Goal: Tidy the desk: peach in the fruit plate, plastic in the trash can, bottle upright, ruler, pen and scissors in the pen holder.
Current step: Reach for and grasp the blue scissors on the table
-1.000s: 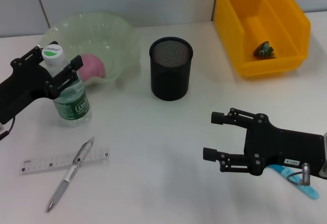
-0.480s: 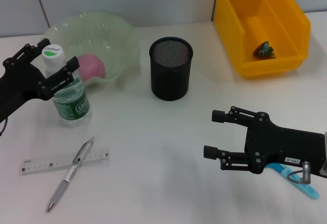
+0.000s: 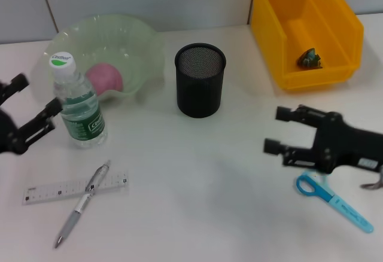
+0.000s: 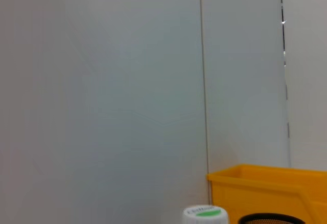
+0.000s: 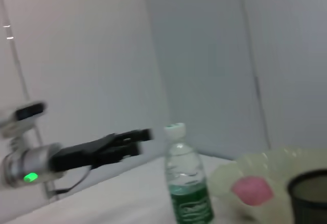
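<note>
You have one bottle [image 3: 76,103], peach [image 3: 105,76], ruler [image 3: 75,187], pen [image 3: 82,203], scissors [image 3: 334,201]; both grippers, left [image 3: 33,111] and right [image 3: 280,130], jaws spread; white worktop [image 3: 191,172], grey wall.

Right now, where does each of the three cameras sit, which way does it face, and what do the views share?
Head: above the desk, looking forward and down; both open hands show, left hand, right hand.
Left wrist: low, aimed at the wall; none of its own arm shows.
Right wrist: low, looking across the desk at the left hand.
Shared: all three catch the upright bottle.
</note>
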Controlling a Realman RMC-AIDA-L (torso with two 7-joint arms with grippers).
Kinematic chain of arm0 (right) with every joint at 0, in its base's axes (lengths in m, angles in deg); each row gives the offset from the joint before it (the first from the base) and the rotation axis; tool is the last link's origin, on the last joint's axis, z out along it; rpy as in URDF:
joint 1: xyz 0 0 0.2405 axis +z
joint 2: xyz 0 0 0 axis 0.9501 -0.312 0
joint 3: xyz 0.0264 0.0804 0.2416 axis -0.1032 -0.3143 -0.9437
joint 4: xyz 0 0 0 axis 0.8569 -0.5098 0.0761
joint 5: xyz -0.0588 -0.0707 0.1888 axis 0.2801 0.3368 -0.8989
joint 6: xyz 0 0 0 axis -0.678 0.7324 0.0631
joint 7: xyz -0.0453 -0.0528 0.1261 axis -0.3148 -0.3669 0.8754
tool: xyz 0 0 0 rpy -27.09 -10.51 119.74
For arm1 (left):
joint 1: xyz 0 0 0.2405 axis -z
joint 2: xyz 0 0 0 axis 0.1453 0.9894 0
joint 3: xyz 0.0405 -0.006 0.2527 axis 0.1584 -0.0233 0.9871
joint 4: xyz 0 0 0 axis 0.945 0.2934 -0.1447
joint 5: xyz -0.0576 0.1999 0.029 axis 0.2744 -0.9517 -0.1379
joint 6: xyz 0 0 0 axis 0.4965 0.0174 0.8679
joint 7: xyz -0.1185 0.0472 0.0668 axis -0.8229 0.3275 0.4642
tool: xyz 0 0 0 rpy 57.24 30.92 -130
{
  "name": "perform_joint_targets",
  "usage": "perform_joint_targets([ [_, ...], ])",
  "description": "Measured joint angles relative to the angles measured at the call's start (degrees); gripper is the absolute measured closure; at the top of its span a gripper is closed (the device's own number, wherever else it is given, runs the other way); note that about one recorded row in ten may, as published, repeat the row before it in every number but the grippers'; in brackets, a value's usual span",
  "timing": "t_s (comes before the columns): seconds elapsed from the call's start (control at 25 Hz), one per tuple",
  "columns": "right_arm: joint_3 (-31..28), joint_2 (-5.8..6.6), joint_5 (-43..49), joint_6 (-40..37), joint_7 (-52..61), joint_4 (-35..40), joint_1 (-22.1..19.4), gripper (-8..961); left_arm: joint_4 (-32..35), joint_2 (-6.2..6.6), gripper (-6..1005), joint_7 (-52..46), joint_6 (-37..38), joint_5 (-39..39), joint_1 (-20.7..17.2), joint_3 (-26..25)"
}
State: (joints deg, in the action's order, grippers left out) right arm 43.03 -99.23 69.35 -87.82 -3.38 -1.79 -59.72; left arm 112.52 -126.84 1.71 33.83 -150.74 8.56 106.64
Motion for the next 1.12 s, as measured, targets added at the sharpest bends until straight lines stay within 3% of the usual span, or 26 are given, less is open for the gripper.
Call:
perform_joint_targets([
  [0.16, -6.17, -0.18, 6.6, 0.63, 14.11, 6.61, 0.58, 124, 0.15, 0.56, 199, 0.36, 2.36, 0.0, -2.34, -0.08],
  [0.28, -7.98, -0.34, 13.99, 0.86, 28.99, 16.39, 0.99, 124, 0.15, 0.74, 200, 0.78, 3.52, -0.16, -3.4, 0.13],
  [0.48, -7.12, -0.39, 32.95, -0.63, 57.01, 33.67, 3.18, 124, -0.13, 0.67, 200, 1.43, 3.39, -1.65, -3.8, 0.13],
  [0.52, -6.4, -0.26, 42.02, -3.3, 66.65, 38.93, 5.56, 124, -0.1, 0.41, 200, 1.8, 3.29, -2.28, -3.67, 0.11],
  [0.64, -6.23, 0.0, 49.41, -7.06, 72.26, 41.93, 8.09, 124, -0.06, 0.28, 201, 1.82, 3.07, -2.74, -3.41, 0.07],
  [0.72, -6.86, 0.4, 56.68, -14.45, 76.17, 43.96, 12.34, 124, -0.06, 0.28, 201, 1.82, 3.07, -2.74, -3.41, 0.07],
  [0.88, -6.39, 0.6, 58.47, -19.94, 78.16, 44.71, 14.61, 123, -0.25, 0.27, 201, 1.82, 2.5, -2.94, -3.15, 0.06],
  [0.92, -5.17, 0.59, 60.55, -22.01, 78.28, 44.99, 15.86, 123, -0.44, -0.22, 201, 2.48, 1.47, -2.97, -3.03, 0.12],
  [1.12, -0.96, 0.51, 64.54, -23.58, 77.84, 44.7, 17.55, 123, -0.55, -0.29, 202, 2.98, 0.49, -2.97, -3.03, 0.17],
])
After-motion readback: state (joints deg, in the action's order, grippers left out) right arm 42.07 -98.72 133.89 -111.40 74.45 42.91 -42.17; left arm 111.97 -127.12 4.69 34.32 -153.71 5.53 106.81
